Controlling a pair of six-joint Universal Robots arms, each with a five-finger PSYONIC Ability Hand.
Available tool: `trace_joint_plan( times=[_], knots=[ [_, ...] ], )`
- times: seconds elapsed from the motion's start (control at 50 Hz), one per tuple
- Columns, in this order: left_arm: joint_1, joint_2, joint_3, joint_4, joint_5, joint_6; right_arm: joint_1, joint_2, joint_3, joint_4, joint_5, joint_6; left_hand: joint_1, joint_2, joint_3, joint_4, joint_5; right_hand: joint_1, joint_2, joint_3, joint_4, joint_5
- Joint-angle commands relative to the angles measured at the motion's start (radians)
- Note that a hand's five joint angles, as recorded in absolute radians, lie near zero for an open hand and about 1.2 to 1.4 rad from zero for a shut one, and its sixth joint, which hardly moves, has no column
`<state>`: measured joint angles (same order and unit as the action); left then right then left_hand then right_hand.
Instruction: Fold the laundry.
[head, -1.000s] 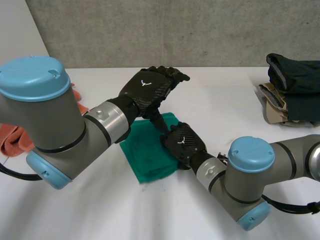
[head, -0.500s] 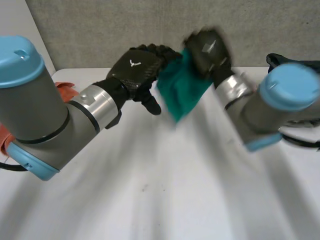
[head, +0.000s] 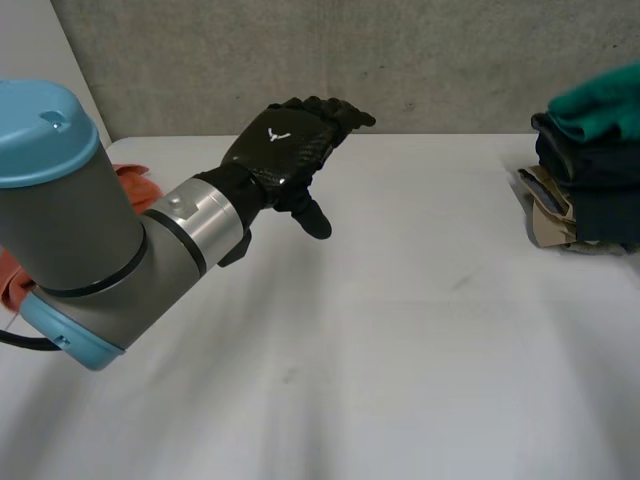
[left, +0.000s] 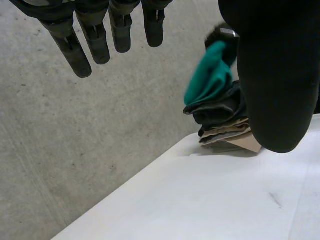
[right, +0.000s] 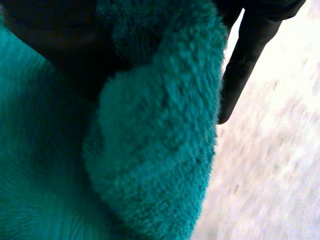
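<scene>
My right hand holds a bunched green fleece cloth (head: 598, 98) at the far right on top of a stack of folded laundry (head: 585, 185). The left wrist view has the same green cloth (left: 209, 80) over the dark and tan stack (left: 222, 117). In the right wrist view the green cloth (right: 150, 150) bunches against my right hand (right: 50, 35), whose fingers (right: 245, 65) curl round a fold of it. My left hand (head: 285, 150) hovers above the table's far middle, its fingers (left: 85, 47) straight and holding nothing.
An orange cloth (head: 20, 280) lies at the table's left edge, partly behind my left arm (head: 90, 250). A grey concrete wall (head: 400, 50) runs along the table's far edge. The white table (head: 400, 330) stretches between my left hand and the stack.
My right hand closed on the green cloth, lifted it off the table's middle and carried it right to the top of the stack. The left hand stayed in about the same place.
</scene>
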<state>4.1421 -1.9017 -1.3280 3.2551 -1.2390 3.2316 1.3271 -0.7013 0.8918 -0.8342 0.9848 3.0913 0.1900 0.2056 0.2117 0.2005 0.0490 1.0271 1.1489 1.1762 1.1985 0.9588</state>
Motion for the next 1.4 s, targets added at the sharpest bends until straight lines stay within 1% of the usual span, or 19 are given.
trace_joint_plan(
  times=[0.02,0.14,0.16,0.18,0.2,0.28,0.4,0.5,0.58,0.66,0.78,0.88,0.92,0.98,1.06,1.1,1.18,1.24,1.4],
  knots=[
    [-0.010,0.000,-0.016,0.000,0.001,0.001,-0.121,0.092,0.070,-0.003,-0.147,-0.002,0.038,0.023,0.016,0.028,0.005,0.369,0.247,0.220,0.198,0.263],
    [-0.014,0.004,-0.016,0.000,0.003,-0.001,-0.135,0.011,0.159,-0.042,-0.219,0.010,0.035,0.020,0.014,0.025,0.002,0.369,0.247,0.220,0.198,0.263],
    [-0.016,0.007,-0.016,0.000,0.003,-0.001,-0.134,-0.003,0.170,-0.043,-0.212,0.010,0.035,0.020,0.014,0.025,0.002,0.257,0.135,0.108,0.085,0.151],
    [-0.020,0.009,-0.016,0.000,0.003,-0.001,-0.134,-0.019,0.182,-0.043,-0.209,0.010,0.035,0.020,0.014,0.025,0.002,-0.032,-0.154,-0.181,-0.203,-0.138],
    [-0.023,0.009,-0.016,0.000,0.003,-0.001,-0.135,-0.052,0.203,-0.028,-0.201,0.012,0.035,0.020,0.014,0.025,0.002,-0.535,-0.657,-0.684,-0.706,-0.641],
    [-0.034,0.013,-0.017,0.000,0.004,-0.001,-0.138,-0.137,0.268,0.041,-0.146,0.012,0.035,0.020,0.014,0.025,0.002,-0.853,-0.974,-1.002,-1.024,-0.959],
    [-0.043,0.018,-0.017,0.000,0.010,-0.001,-0.143,-0.222,0.308,0.251,-0.017,-0.009,0.035,0.020,0.014,0.025,0.002,-0.853,-0.974,-1.002,-1.024,-0.959],
    [-0.056,0.038,-0.023,0.000,0.010,-0.003,-0.147,-0.290,0.317,0.438,0.075,-0.118,0.035,0.020,0.014,0.025,0.002,-0.853,-0.974,-1.002,-1.024,-0.959],
    [-0.065,0.067,-0.031,0.000,0.013,-0.003,-0.167,-0.384,0.299,0.561,0.239,-0.310,0.032,0.017,0.011,0.022,-0.001,-0.853,-0.974,-1.002,-1.024,-0.959],
    [-0.083,0.098,-0.030,0.002,0.013,-0.001,-0.151,-0.454,0.289,0.538,0.371,-0.433,0.029,0.014,0.008,0.019,-0.004,-0.853,-0.974,-1.002,-1.024,-0.959],
    [-0.088,0.153,-0.026,0.018,0.012,-0.003,0.044,-0.549,0.343,0.368,0.371,-0.407,0.029,0.014,0.008,0.019,-0.004,-0.853,-0.974,-1.002,-1.024,-0.959],
    [-0.066,0.205,-0.025,0.041,-0.003,0.004,0.171,-0.655,0.528,0.198,0.209,-0.316,0.024,0.008,0.002,0.013,-0.010,-0.853,-0.974,-1.002,-1.024,-0.959],
    [-0.039,0.222,-0.022,0.046,-0.010,0.002,0.237,-0.681,0.637,0.135,0.070,-0.296,0.021,0.005,-0.001,0.010,-0.013,-0.853,-0.974,-1.002,-1.024,-0.959],
    [0.076,0.249,-0.022,0.048,-0.060,0.011,0.302,-0.696,0.754,0.104,-0.065,-0.296,0.029,0.014,0.008,0.019,-0.004,-0.853,-0.974,-1.002,-1.024,-0.959],
    [0.269,0.248,-0.020,0.048,-0.131,0.016,0.359,-0.687,0.884,0.137,-0.139,-0.298,0.024,0.008,0.002,0.013,-0.010,-0.853,-0.974,-1.002,-1.024,-0.959],
    [0.395,0.228,-0.026,0.049,-0.135,0.020,0.374,-0.685,0.921,0.179,-0.140,-0.302,0.018,0.002,-0.004,0.007,-0.016,-0.853,-0.974,-1.002,-1.024,-0.959],
    [0.542,0.095,-0.019,0.057,-0.122,0.043,0.394,-0.658,0.964,0.317,-0.130,-0.358,0.015,-0.001,-0.007,0.004,-0.019,-0.853,-0.974,-1.002,-1.024,-0.959],
    [0.601,0.007,0.000,0.069,-0.102,0.080,0.402,-0.635,0.970,0.429,-0.107,-0.440,0.015,-0.001,-0.007,0.004,-0.019,-0.853,-0.974,-1.002,-1.024,-0.959],
    [0.696,-0.341,0.104,0.124,-0.042,0.335,0.406,-0.629,0.998,0.610,0.011,-0.528,0.021,0.005,-0.001,0.010,-0.013,-0.853,-0.974,-1.002,-1.024,-0.959]
  ],
)
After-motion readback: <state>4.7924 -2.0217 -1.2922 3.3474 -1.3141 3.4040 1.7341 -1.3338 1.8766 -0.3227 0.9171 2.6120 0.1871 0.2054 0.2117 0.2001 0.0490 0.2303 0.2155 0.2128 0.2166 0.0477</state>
